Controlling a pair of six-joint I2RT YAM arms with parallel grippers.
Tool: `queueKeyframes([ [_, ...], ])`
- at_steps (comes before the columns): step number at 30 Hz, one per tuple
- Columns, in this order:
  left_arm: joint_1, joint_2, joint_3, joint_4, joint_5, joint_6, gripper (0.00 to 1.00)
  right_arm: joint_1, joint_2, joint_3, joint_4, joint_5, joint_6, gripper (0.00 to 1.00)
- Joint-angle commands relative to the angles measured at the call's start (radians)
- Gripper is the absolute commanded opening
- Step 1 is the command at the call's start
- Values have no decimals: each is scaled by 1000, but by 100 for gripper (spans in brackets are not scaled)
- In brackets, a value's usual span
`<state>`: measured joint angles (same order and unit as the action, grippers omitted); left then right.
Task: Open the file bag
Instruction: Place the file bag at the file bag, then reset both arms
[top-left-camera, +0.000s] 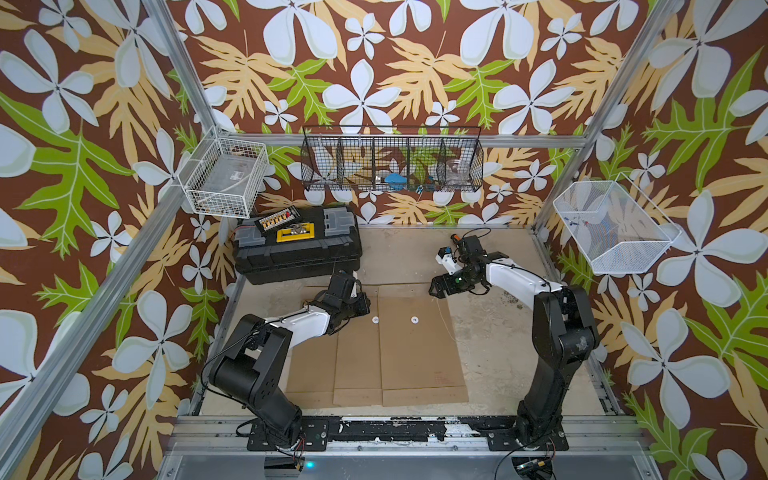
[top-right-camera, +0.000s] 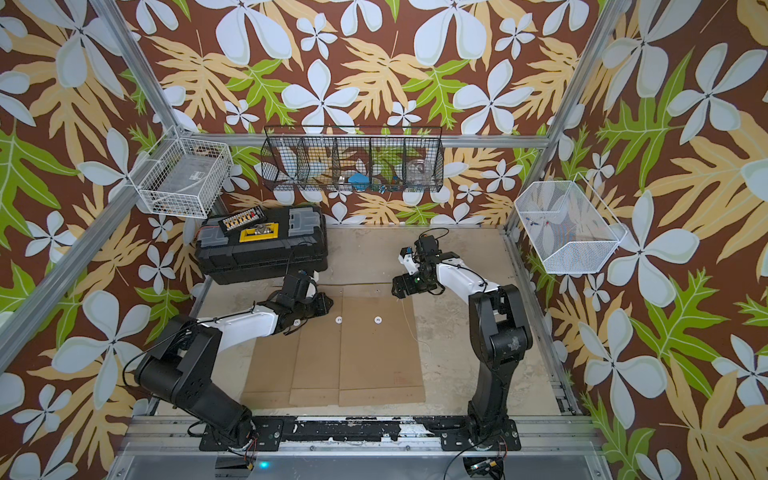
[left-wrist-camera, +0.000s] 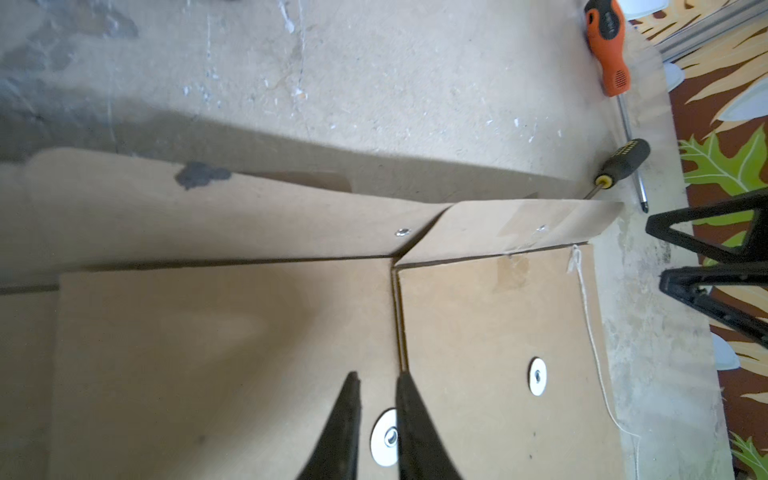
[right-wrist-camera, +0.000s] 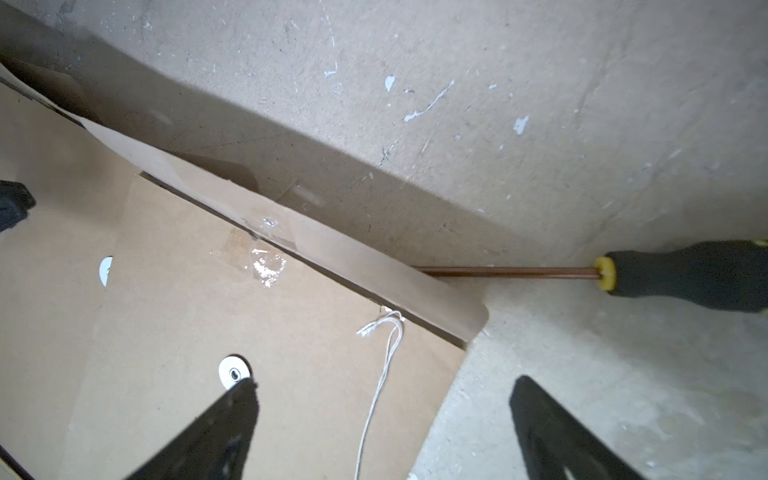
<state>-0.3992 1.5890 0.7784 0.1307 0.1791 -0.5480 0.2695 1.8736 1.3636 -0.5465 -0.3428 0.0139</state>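
- The left hand (left-wrist-camera: 376, 380) and the right hand (right-wrist-camera: 384, 382) have black fingers.
- The file bag (right-wrist-camera: 208, 311) under the right hand is plain kraft brown, with a shiny patch of clear tape.
- Its disc (right-wrist-camera: 233, 372), by one right-hand finger, is white with a silver centre.
- The string (right-wrist-camera: 388, 345) between the right-hand fingers is white.
- The tabletop (right-wrist-camera: 457, 124) is dull beige with white flecks.
- Beyond the right hand, the black-handled screwdriver (right-wrist-camera: 685, 274) has a yellow collar.
- Far beyond the left hand, the orange screwdriver (left-wrist-camera: 609, 50) has black grip patches.
- The walls (top-left-camera: 415, 62) are brown, printed with white flowers and tan and green leaves.
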Motion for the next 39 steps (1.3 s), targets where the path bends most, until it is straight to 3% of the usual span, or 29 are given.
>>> queueKeyframes([
  [1,2,-42,16,-24,1,22,46,-4,-47,-18,38,79,45,100],
  [4,2,-112,21,-48,-29,34,70,-10,-126,-55,84,141,84,100],
  [10,2,-408,-45,-76,-182,69,92,-18,-423,-247,328,257,159,100],
  [14,2,-667,-143,-81,-371,108,97,-23,-654,-485,596,365,188,100],
  [19,2,-1019,-370,22,-616,144,100,-69,-745,-672,752,435,155,100],
  [21,2,-1108,-476,144,-598,324,100,-85,-760,-746,836,452,123,100],
  [24,2,-1201,-609,276,-644,443,100,-118,-763,-837,940,480,128,100],
  [29,2,-1167,-680,354,-738,485,100,-147,-715,-877,985,537,71,100],
  [39,8,-753,-756,681,-831,560,100,-169,-634,-966,1176,533,-34,100],
])
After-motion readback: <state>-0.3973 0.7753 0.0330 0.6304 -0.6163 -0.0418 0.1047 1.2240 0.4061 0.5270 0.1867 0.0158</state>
